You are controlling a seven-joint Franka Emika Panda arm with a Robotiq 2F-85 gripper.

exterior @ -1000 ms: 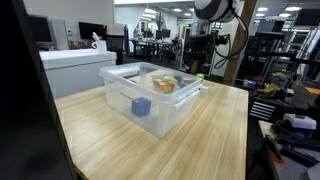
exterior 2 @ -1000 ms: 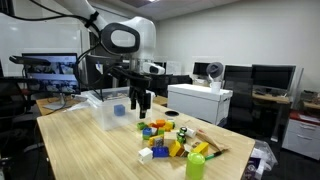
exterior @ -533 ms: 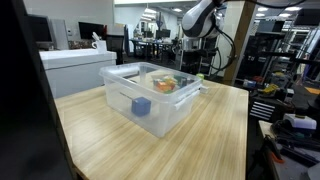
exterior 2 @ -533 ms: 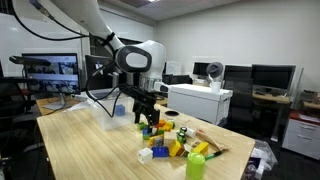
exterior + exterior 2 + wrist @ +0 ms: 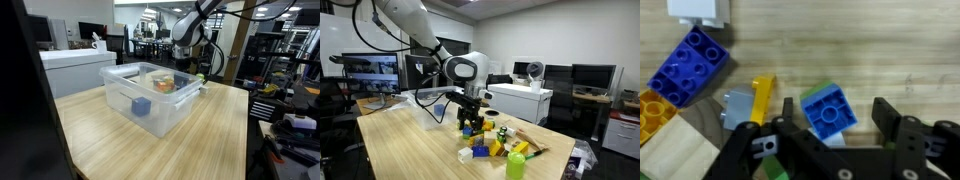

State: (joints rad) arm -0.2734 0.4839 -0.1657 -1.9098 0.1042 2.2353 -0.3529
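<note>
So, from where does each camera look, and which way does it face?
In an exterior view: sits at the table's bare end, faces the clear bin; arm behind it.
In an exterior view: sits near the block pile, faces it; arm and gripper above.
Wrist view: looks straight down at a blue block; fingers show.
Both exterior views share clear bin and arm.

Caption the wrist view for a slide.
Open gripper straddles a small blue brick among scattered bricks on a wooden table.
</note>
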